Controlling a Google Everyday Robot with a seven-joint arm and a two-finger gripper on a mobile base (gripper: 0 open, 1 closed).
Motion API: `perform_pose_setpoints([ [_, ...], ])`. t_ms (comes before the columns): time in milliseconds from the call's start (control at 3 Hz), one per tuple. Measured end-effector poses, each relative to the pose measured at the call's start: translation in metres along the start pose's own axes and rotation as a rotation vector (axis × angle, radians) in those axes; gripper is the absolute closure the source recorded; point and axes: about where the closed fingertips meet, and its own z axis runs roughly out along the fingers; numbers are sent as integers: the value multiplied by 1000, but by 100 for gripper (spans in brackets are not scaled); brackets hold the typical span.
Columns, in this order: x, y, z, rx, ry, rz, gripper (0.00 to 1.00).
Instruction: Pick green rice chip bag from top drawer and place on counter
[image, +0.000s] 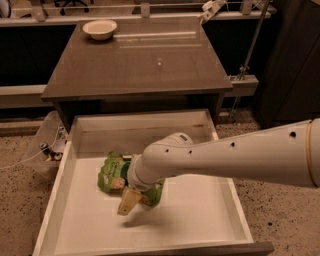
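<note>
The green rice chip bag (112, 173) lies crinkled on the white floor of the open top drawer (200, 212), left of its middle. My gripper (131, 198) reaches down into the drawer from the right on a long white arm (235, 157). It sits right over the bag's right half and covers that part. The bag appears to rest on the drawer floor. The glossy grey-brown counter (145, 62) is directly behind and above the drawer.
A pale bowl (100, 28) stands at the counter's back left corner. A clear bin with small items (47, 147) sits on the speckled floor left of the drawer. A metal pole (250, 47) and dark panels stand to the right.
</note>
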Motion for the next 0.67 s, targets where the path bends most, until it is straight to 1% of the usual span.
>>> perform_pose_setpoints([
  [333,18,3,17,-61,-63,71,0],
  [667,36,2,26,-96,-179,143,0],
])
